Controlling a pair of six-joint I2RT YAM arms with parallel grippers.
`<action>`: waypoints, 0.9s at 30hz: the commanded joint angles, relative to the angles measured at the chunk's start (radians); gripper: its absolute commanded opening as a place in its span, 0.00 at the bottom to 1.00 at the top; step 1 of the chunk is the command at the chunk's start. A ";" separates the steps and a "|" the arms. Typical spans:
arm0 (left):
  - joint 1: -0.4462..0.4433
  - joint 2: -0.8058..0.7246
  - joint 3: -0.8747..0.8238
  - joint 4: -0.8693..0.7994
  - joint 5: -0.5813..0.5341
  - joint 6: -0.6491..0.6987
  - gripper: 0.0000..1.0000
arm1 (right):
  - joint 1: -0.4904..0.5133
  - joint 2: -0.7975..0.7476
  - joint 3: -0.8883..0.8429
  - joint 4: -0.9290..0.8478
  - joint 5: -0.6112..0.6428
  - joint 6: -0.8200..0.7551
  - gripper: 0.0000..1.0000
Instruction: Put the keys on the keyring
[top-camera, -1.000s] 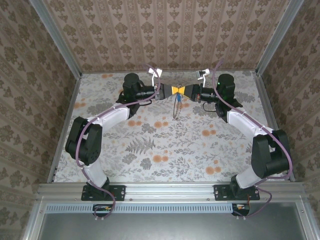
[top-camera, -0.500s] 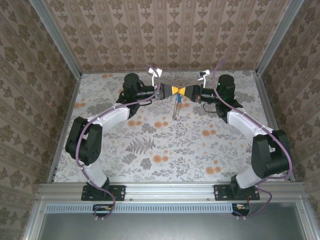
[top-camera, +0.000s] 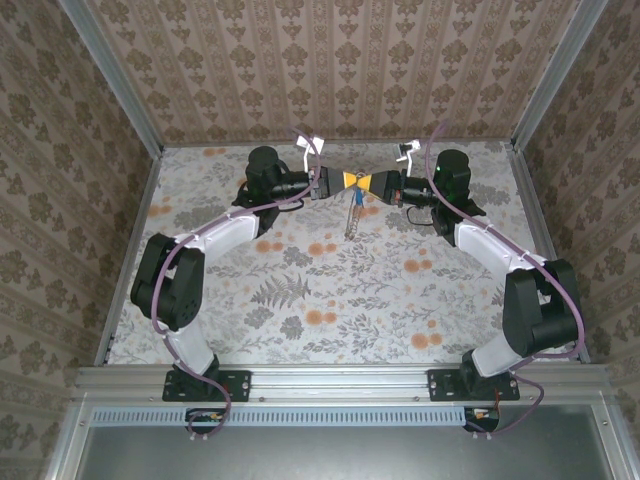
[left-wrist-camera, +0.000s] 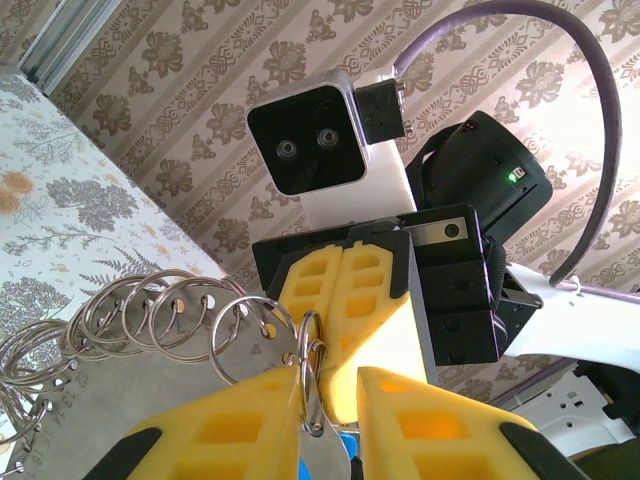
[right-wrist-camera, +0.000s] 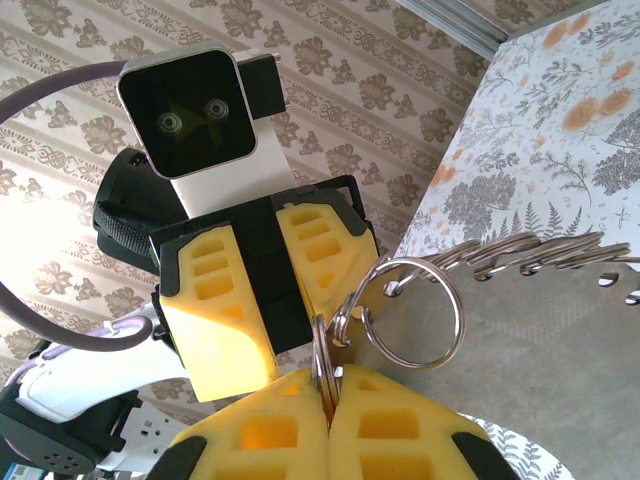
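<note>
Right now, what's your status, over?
Right gripper shut on thin metal keyring. Left gripper narrow around small blue-headed key, grip unclear. Chain of linked rings dangling.

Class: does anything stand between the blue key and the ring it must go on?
Nothing visible does. The key sits between the jaws of the left gripper, close against the keyring, which the right gripper pinches.

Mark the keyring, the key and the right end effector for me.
keyring (right-wrist-camera: 323, 348), right wrist view, ring edge just above the yellow pads.
key (top-camera: 356, 198), top view, blue head.
right end effector (right-wrist-camera: 327, 392), right wrist view, seam where its tips meet.
</note>
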 joint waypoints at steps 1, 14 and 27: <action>-0.009 -0.052 0.022 0.025 0.017 0.022 0.21 | -0.008 -0.010 -0.012 0.045 0.003 0.012 0.00; -0.026 -0.022 0.053 0.010 0.016 0.035 0.21 | 0.002 -0.010 -0.008 0.068 -0.016 0.032 0.00; -0.029 -0.020 0.055 -0.110 -0.020 0.127 0.18 | 0.005 -0.024 0.000 0.046 -0.030 0.022 0.00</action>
